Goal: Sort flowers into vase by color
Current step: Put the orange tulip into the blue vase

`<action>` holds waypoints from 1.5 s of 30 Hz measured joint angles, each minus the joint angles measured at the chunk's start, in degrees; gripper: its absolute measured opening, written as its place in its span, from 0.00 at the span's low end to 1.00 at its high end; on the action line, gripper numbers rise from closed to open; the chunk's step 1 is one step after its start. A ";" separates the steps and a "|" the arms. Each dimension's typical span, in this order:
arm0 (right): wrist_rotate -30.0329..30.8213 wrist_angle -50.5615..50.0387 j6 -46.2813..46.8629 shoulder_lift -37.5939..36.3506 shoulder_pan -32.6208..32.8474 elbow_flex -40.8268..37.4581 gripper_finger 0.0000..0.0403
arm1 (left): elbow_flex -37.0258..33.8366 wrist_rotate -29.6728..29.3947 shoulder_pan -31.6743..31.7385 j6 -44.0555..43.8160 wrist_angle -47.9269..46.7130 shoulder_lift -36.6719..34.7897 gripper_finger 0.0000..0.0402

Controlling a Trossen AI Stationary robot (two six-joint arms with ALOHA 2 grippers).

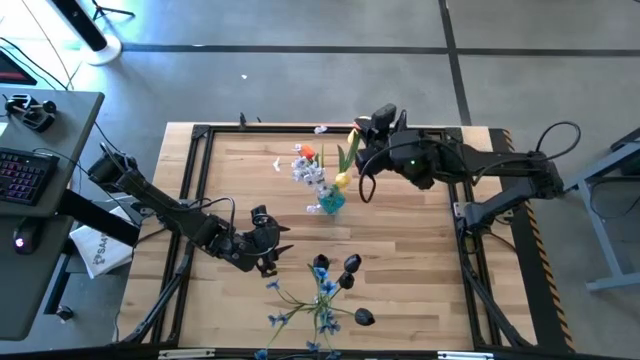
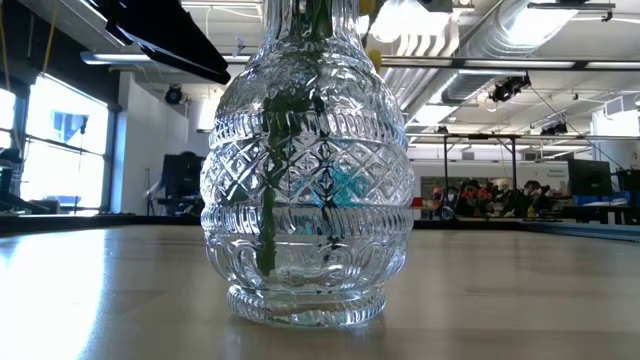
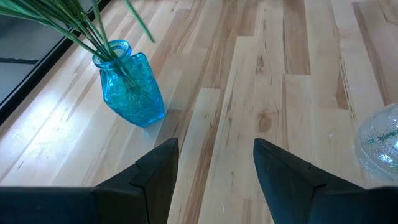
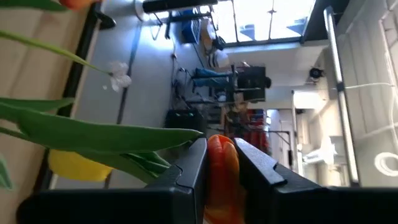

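A pale wooden table (image 1: 400,260) with a dark frame stands on a grey concrete floor, with a desk carrying a keyboard (image 1: 22,172) off its left edge; across the table top, the low view looks into a bright hall with ducts overhead. Near the table's middle stands a small blue vase (image 1: 331,201), already holding white sprays (image 1: 309,172), a yellow tulip (image 1: 343,180) and green leaves; the left wrist view shows thin green stems gathered in its neck. A clear cut-glass vase (image 2: 306,180) fills the low view, with a green stem inside it. The right gripper (image 4: 219,163) hangs just above and behind the blue vase, its fingers pressed in on an orange tulip (image 4: 222,167), whose head sits squeezed between them in the right wrist view, beside long green leaves and a yellow bloom. The left gripper (image 3: 216,165) hovers low over the bare boards near the table's front left, its fingers spread apart with nothing between them, pointing toward the blue vase. Near the table's front edge the clear vase holds blue sprays (image 1: 322,300) on thin stems and dark blackish buds (image 1: 350,266), well apart from the blue vase
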 joint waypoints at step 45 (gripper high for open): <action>5.07 2.42 -2.87 0.00 2.42 -0.19 0.05 | 0.00 0.00 -0.02 -0.94 0.00 0.00 0.49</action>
